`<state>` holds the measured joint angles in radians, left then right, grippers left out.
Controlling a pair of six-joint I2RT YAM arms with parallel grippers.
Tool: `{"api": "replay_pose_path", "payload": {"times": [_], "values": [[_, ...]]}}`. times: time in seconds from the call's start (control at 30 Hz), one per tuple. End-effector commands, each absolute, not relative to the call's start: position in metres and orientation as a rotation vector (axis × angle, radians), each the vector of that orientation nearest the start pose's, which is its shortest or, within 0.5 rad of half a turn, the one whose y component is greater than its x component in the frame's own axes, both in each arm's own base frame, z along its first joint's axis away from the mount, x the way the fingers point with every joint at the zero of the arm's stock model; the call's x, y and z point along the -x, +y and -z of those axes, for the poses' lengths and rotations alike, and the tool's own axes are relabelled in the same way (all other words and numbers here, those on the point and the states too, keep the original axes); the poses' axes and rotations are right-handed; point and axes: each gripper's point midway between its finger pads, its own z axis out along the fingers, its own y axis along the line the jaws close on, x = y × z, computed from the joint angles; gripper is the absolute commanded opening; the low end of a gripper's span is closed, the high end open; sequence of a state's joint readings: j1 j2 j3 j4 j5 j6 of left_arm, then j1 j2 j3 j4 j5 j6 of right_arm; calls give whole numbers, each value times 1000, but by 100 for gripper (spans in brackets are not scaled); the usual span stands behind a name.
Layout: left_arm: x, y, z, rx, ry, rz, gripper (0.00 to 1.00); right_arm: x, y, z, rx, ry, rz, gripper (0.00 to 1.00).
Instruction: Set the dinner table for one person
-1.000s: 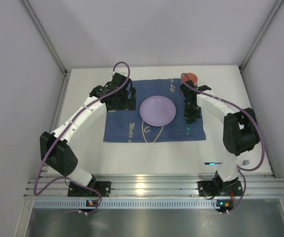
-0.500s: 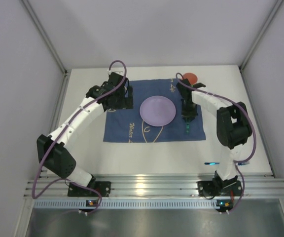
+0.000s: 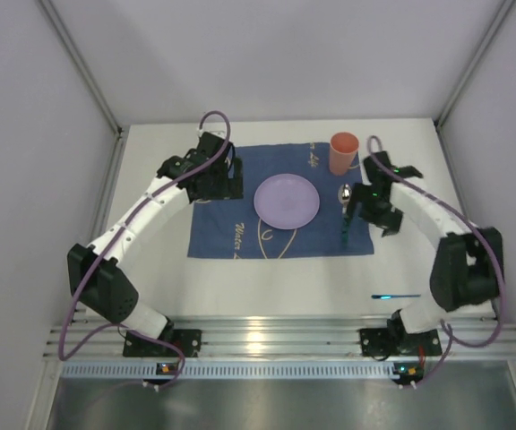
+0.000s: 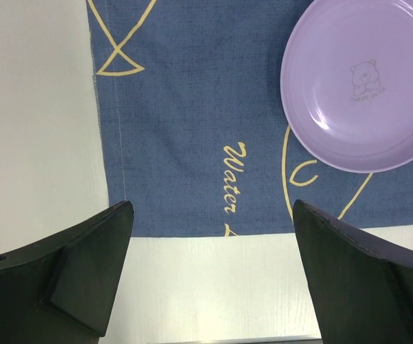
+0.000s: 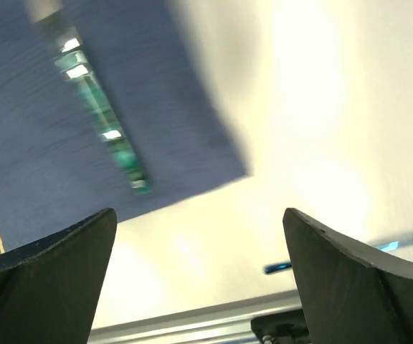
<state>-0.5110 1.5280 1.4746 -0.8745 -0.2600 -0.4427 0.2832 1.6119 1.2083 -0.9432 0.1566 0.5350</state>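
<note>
On the white dinner table (image 3: 150,260) lies a dark-blue cloth (image 3: 231,224) with a purple plate (image 3: 287,200) at its middle. A green-handled spoon (image 3: 345,215) lies on the cloth just right of the plate, and an orange cup (image 3: 344,153) stands at the cloth's far right corner. My right gripper (image 3: 372,212) hangs open beside the spoon, apart from it. In the right wrist view the green handle (image 5: 102,118) shows blurred beyond my empty right gripper (image 5: 199,211). My left gripper (image 3: 220,184) stands open over the cloth's left part, its fingers (image 4: 84,265) empty, the plate (image 4: 364,86) at upper right.
A thin blue-handled utensil (image 3: 394,296) lies on the table near the right arm's base, and its blurred tip (image 5: 335,258) shows in the right wrist view. The ribbed aluminium rail (image 3: 267,339) runs along the near edge. Grey walls close in the back and sides.
My right gripper opened and let go of the green-handled spoon, which now lies on the cloth. The right arm swung right, uncovering the cup. The left arm hardly moved.
</note>
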Motion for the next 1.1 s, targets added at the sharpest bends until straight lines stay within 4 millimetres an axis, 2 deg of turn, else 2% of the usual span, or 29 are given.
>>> {"api": "replay_pose_path", "payload": {"times": [0.0,0.03,0.07,0.1,0.13,0.17,0.37,0.7,0.87,0.93,1.07], "values": [[-341,-167,-200,4,2464,147,98,-254,22,-96,-917,2756,-38,100],[-342,-169,-197,-3,2469,158,98,-244,-6,-93,-1152,2688,-86,100],[-341,-172,-195,-17,2478,171,98,-223,-9,-85,-1295,2652,-144,100],[-342,-174,-193,-21,2482,178,98,-213,-23,-83,-1459,2573,-208,100],[-342,-175,-192,-32,2485,180,98,-200,-23,-76,-1534,2538,-230,100],[-343,-176,-192,-36,2489,187,98,-194,-25,-74,-1580,2514,-245,100],[-345,-186,-187,-92,2506,224,97,-165,-17,-68,-1767,2450,-245,100],[-346,-191,-184,-136,2503,252,97,-121,-36,-70,-1882,2432,-18,100],[-343,-190,-182,-122,2501,263,97,-118,-40,-65,-1948,2412,-12,100],[-343,-189,-184,-119,2491,268,97,-117,-50,-59,-1958,2411,61,100],[-342,-184,-177,-98,2493,264,97,-131,-52,-38,-2007,2416,24,98]]}}
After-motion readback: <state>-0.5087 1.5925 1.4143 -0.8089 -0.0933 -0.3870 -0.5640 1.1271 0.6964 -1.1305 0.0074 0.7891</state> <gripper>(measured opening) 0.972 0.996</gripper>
